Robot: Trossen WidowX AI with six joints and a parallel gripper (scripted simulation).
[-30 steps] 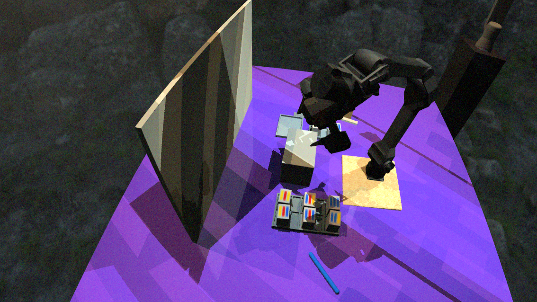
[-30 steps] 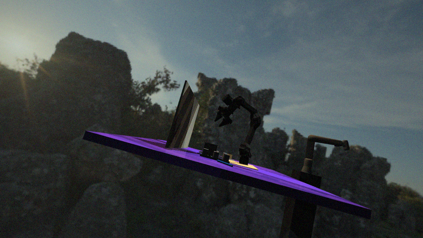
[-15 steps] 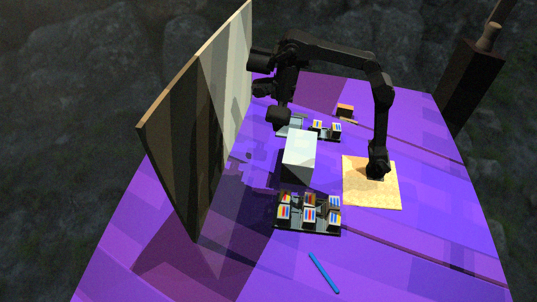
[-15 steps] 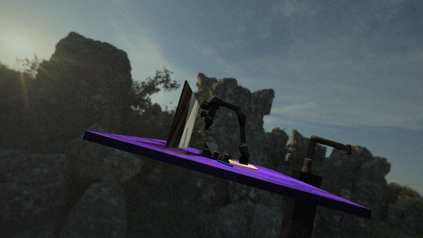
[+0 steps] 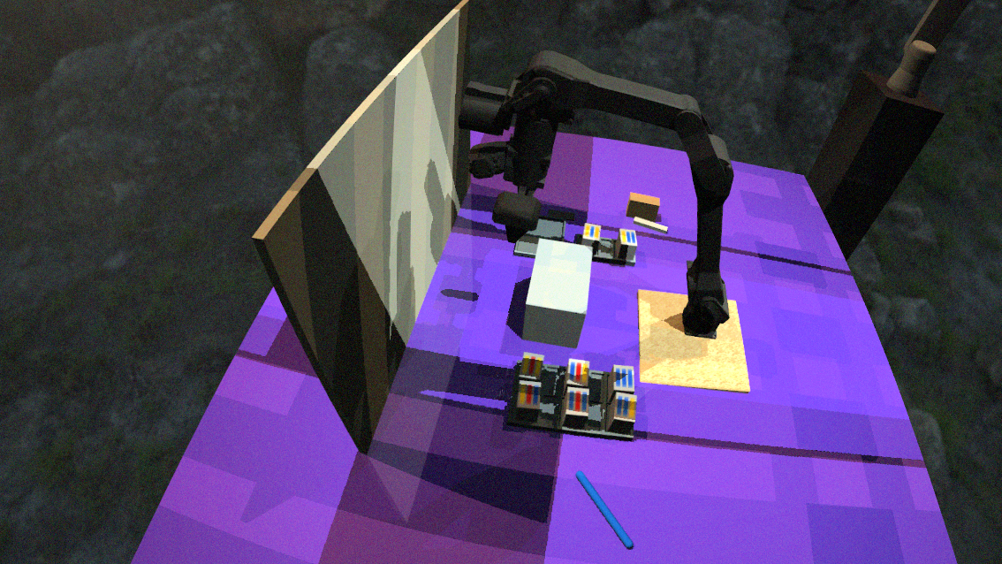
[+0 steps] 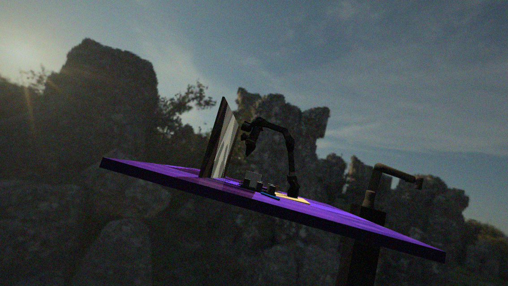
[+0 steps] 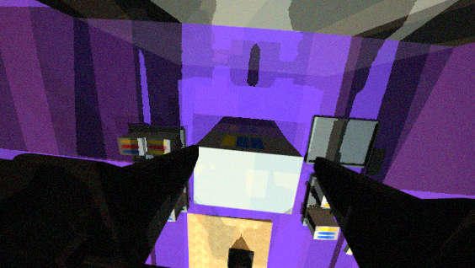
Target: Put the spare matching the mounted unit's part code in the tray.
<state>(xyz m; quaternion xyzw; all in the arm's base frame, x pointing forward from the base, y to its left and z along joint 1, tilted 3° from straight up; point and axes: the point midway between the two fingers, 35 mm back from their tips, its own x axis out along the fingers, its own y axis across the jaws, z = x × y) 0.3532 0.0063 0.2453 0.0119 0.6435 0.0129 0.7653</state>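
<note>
My fingers spread wide, nothing between them, hanging high over the far side of the desk point(image 5: 770, 491) near the upright panel point(image 5: 378, 231). The unit point(image 5: 558, 291) is a pale box mid-desk; in the wrist view its dark back face shows a code point(image 7: 244, 142): yellow bar, then two blue. Spares point(image 5: 575, 396) sit in a rack on the near side with striped labels, red/blue/yellow mixes. Two more spares point(image 5: 611, 241) sit on the far rack beside the grey tray point(image 5: 546, 229). Can't tell from here which spare matches.
</note>
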